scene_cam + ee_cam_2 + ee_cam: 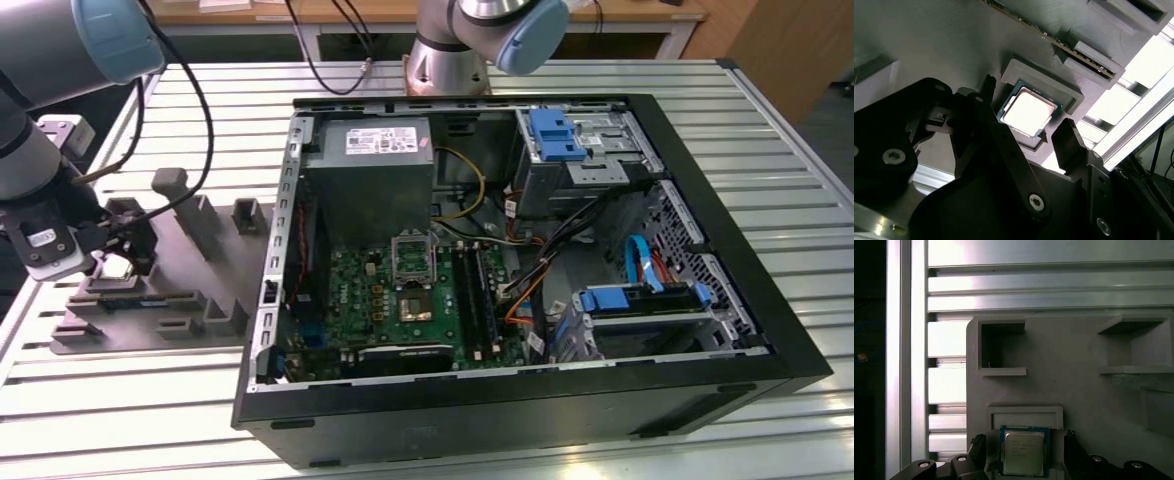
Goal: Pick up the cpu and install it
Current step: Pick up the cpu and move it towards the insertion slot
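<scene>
Misalignment is the risk: the gripper (pixel 1027 107) hangs released, jaws astride the cpu (pixel 1023 450) but clear of it. The chip lies flat in its recess in the grey holder (pixel 1079 390) on the bench (pixel 174 400) — an off-centre close could tilt or jam it.

Claw (pixel 1024 436) body partly out of frame

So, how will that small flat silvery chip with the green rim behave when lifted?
The small flat silvery-topped cpu looks rigid and probably light, being thin. Its smooth metal lid may be slippery. Sitting recessed in the grey moulded holder, it likely won't slide if nudged.
</scene>
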